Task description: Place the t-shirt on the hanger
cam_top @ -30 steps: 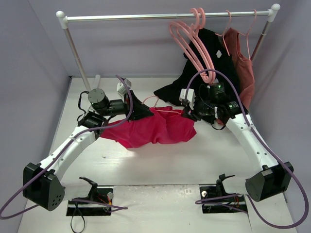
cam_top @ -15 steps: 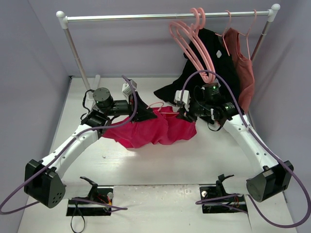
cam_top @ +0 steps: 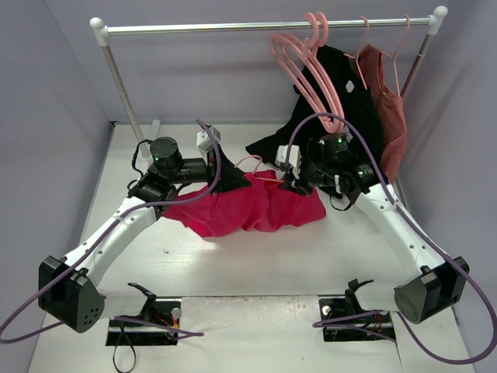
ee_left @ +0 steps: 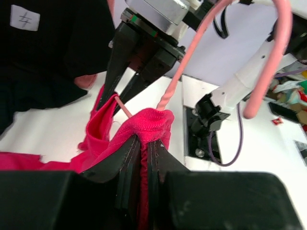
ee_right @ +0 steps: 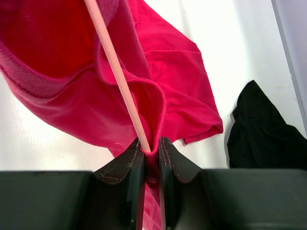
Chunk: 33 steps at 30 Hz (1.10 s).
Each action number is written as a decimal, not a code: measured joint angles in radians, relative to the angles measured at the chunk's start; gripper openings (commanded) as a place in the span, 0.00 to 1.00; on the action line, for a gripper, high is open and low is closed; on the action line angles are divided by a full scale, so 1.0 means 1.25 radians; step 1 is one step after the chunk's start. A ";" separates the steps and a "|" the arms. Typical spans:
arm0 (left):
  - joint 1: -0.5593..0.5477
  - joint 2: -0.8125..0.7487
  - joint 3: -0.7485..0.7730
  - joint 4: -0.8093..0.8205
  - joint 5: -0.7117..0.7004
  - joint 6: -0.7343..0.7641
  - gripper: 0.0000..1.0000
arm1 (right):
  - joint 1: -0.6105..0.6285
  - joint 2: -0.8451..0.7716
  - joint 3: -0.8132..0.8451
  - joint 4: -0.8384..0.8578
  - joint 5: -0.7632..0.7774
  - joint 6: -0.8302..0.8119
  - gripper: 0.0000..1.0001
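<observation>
Threading the hanger into the garment looks to be your step. On the worktop (cam_top: 256, 260), just near of the clothes rail (cam_top: 264, 27), the t-shirt (cam_top: 248, 208) is strung between your two arms. Its upper edge is lifted and its lower part slumps on the surface, left of a black shirt (cam_top: 334, 70). The next move, I judge, calls for drawing the ribbed edge outward along the hanger (ee_left: 178, 67) so each shoulder seats on one arm of it, without letting the thin frame slip free or twist.

The t-shirt is bright crimson-pink, plain, soft and badly bunched, and its folds hide which opening is which. The hanger is a thin pale-pink rod; its hook rises clear of the cloth by the left arm, and most of its frame is buried. Your left fingers (ee_left: 122, 160) are clamped on a ribbed fold right where the rod emerges. Your right fingers (ee_right: 129, 165) are clamped on another ribbed edge, with the rod running down between them.
</observation>
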 measured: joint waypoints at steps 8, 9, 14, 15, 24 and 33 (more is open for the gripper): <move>0.007 -0.047 0.046 -0.239 -0.115 0.170 0.43 | -0.007 -0.019 0.000 0.001 0.033 0.024 0.00; 0.017 -0.059 0.049 -0.269 -0.134 0.188 0.44 | -0.011 -0.025 0.000 0.001 0.036 0.027 0.00; 0.092 -0.110 0.050 -0.363 -0.208 0.233 0.47 | -0.023 -0.045 0.002 0.005 0.052 0.055 0.00; 0.105 -0.115 0.050 -0.373 -0.224 0.238 0.47 | -0.023 -0.045 0.004 0.007 0.056 0.063 0.00; 0.135 -0.139 0.058 -0.502 -0.442 0.294 0.47 | -0.026 -0.046 0.014 0.029 0.102 0.112 0.00; 0.135 -0.140 0.058 -0.531 -0.688 0.265 0.47 | -0.031 -0.079 0.035 0.060 0.127 0.156 0.00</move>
